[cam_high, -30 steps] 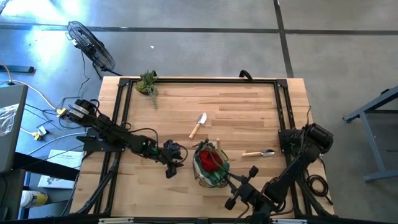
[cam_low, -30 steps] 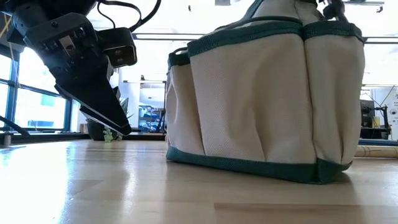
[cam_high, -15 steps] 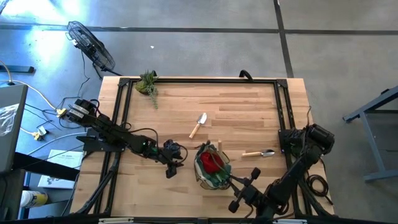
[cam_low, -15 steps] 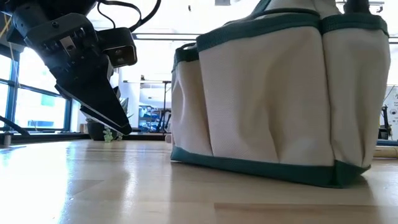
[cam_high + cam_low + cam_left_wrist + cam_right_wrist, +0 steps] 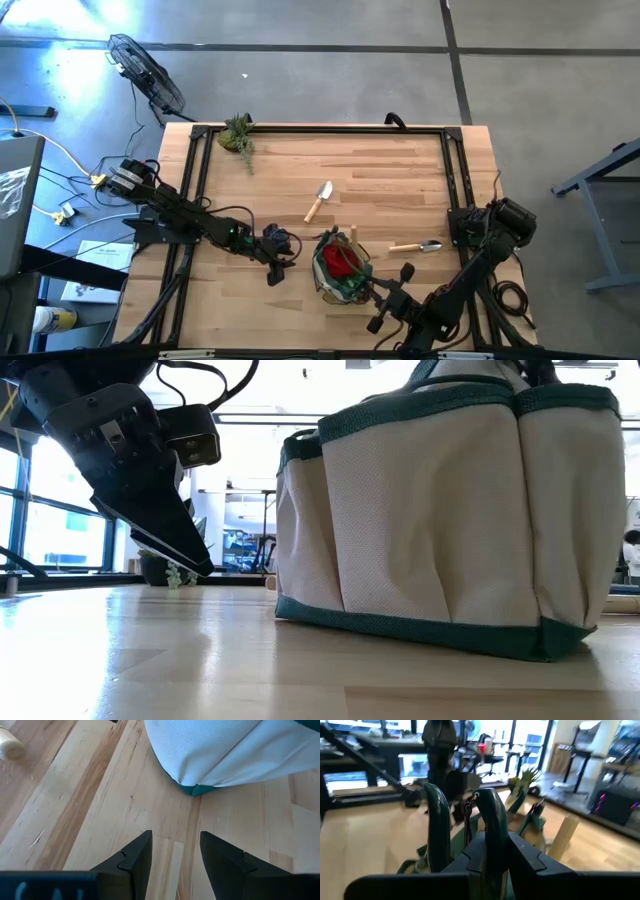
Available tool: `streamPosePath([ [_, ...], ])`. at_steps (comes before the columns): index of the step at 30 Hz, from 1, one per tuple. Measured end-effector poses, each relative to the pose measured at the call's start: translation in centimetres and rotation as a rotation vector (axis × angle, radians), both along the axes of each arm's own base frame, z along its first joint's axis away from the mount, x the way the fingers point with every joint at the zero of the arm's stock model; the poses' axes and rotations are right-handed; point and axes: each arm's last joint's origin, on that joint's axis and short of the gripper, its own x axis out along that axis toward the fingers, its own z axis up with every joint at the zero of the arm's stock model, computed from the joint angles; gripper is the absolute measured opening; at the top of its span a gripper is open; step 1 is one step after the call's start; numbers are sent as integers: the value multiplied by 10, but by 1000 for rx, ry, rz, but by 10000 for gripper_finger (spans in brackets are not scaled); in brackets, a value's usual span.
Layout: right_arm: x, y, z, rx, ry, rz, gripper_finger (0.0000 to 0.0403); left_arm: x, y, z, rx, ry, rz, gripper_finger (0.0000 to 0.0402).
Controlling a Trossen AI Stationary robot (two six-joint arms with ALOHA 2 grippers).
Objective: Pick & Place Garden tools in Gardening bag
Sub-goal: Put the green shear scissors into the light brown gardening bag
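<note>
Pale wood counter (image 5: 380, 190) under my arms: I see the gardening bag (image 5: 338, 268), cream cloth with green trim, red piece inside. Left claw (image 5: 274, 272) hangs spread just beside the bag; right claw (image 5: 376, 292) pinches its loop handle (image 5: 492, 820). Two trowels (image 5: 319, 200) (image 5: 415, 246) lie beyond the bag.

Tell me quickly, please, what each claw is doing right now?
Left claw: open, empty, above bare table beside the gardening bag.
Right claw: closed on the bag's green loop handle.

Left pincer (image 5: 172, 857) open; right pincer (image 5: 470, 827) clamped.
</note>
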Motion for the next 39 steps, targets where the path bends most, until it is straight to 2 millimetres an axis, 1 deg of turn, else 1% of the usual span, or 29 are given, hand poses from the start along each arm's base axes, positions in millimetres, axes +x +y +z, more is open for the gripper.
streamPosePath([
  [3,-4,-5,-12,53,17,16,41,0,0,0,0,0,0,161],
  [6,-11,-12,-23,110,-19,6,41,0,0,0,0,0,0,161],
  [10,-16,-15,-30,130,-51,-2,41,0,0,0,0,0,0,161],
  [15,-16,-16,-30,122,-53,-5,41,0,0,0,1,0,1,161],
  [26,-15,-13,-29,41,-55,-12,41,0,0,0,8,-3,9,161],
  [30,-11,-15,-28,-2,-19,-17,41,0,1,0,16,-7,20,161],
  [34,-8,-21,-28,-67,-39,-61,48,0,1,0,16,-7,19,161],
  [39,-3,-25,-28,-54,-62,-88,53,0,1,0,16,-7,20,161],
])
